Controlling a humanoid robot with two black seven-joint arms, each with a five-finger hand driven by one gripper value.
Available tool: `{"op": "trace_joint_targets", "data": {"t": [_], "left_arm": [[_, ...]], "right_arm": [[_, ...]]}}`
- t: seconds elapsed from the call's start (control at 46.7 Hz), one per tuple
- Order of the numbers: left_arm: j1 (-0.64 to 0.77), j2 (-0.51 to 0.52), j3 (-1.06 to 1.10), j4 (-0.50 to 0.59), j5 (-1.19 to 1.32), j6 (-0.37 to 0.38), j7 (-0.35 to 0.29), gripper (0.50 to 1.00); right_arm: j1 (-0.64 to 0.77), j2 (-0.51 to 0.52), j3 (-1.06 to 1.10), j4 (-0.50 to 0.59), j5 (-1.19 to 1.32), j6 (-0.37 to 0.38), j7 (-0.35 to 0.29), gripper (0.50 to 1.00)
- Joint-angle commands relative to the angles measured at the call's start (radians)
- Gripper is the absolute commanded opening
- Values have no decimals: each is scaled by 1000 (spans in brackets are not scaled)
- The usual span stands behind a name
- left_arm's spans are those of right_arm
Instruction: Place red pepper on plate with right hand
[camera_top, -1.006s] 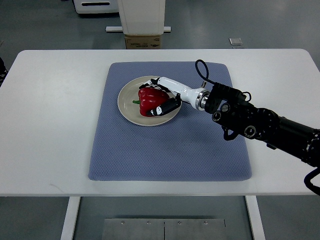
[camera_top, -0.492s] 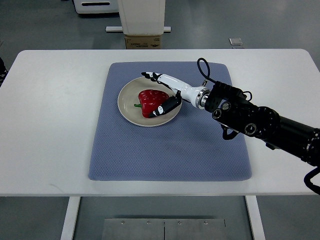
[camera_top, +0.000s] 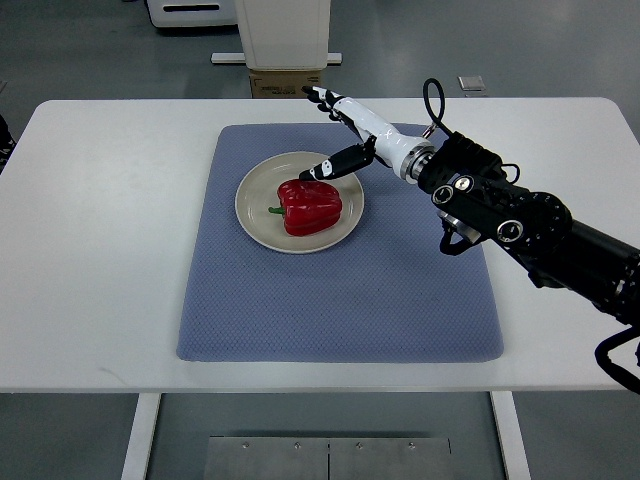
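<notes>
The red pepper (camera_top: 310, 206) lies on the plate (camera_top: 254, 214). My right hand (camera_top: 335, 135) hangs above its far rim, fingers spread, seemingly touching nothing. Next: clear the worktop (camera_top: 110, 240).

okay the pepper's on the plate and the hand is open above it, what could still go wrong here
The right hand is open, but its thumb tip hangs close over the red pepper; a low retreat could clip it and roll it. The plate lies loose on the blue mat, so a knock might slide it. The cable loop near the wrist could snag.
</notes>
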Motion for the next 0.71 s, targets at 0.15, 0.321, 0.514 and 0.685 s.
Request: {"op": "trace_joint_targets", "data": {"t": [0.15,0.321,0.514,0.685], "left_arm": [[0,0,0,0,0,0,0,1000],[0,0,0,0,0,0,0,1000],[0,0,0,0,0,0,1,1000],[0,0,0,0,0,0,0,1000]], "right_arm": [[-49,0,177,-17,0,-38,-53,991],[-92,0,307,-23,-2,-86,-83,991],[-136,0,447,-25,-2,-138,-112,991],[-159,0,571,-26,-2,-178,-145,993]]}}
